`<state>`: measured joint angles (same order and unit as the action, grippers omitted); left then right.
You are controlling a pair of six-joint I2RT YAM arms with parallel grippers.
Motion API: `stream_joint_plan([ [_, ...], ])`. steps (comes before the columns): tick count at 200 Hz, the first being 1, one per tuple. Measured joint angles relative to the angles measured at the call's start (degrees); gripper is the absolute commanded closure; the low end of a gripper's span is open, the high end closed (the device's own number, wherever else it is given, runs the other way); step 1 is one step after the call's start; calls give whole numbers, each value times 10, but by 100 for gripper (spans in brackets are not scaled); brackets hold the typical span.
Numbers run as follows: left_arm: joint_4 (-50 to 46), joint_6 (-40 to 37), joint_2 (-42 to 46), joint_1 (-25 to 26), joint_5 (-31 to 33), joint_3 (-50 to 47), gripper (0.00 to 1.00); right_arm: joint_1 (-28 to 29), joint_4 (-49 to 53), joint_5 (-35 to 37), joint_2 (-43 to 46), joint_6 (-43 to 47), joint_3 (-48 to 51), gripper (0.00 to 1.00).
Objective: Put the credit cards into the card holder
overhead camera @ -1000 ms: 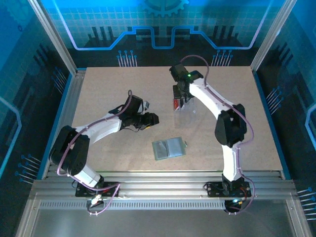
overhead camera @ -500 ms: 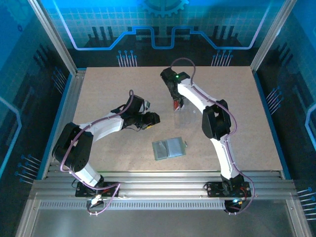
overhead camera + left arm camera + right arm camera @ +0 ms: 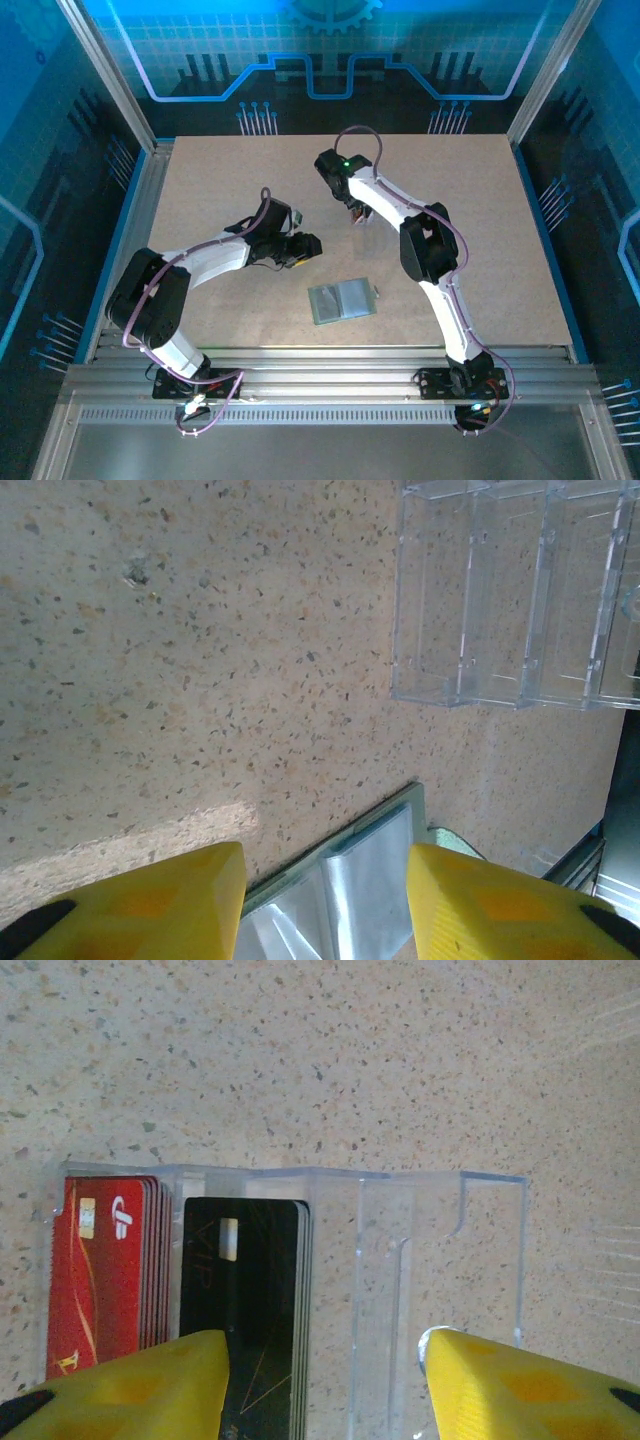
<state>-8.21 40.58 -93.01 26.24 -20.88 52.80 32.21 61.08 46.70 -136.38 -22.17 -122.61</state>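
Note:
The credit cards stand in a clear plastic rack (image 3: 300,1260): a red stack (image 3: 105,1270) at its left and a black stack (image 3: 245,1300) beside it. My right gripper (image 3: 325,1385) hovers over the rack, open; its left finger overlaps the black stack and nothing is clamped. The card holder (image 3: 340,299), pale grey-green and shiny, lies flat on the table in front of the arms. My left gripper (image 3: 325,905) is open above the holder's far edge (image 3: 375,880), holding nothing. From above, the left gripper (image 3: 300,248) sits left of the holder and the right gripper (image 3: 357,208) is at the rack (image 3: 370,235).
The rack's right compartments (image 3: 440,1260) hold nothing. The same rack (image 3: 520,590) appears at the upper right of the left wrist view. Speckled tabletop (image 3: 480,250) stretches to the right, bounded by metal frame rails (image 3: 140,220).
The right arm has swung its wrist leftward and folded in over the card rack. The left arm has barely moved.

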Motion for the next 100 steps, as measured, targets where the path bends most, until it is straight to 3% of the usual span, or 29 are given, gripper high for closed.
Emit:
stream_joint_plan([
  [100, 2, 0, 13, 0, 0, -6, 54, 0, 0, 20, -12, 9, -1, 46],
])
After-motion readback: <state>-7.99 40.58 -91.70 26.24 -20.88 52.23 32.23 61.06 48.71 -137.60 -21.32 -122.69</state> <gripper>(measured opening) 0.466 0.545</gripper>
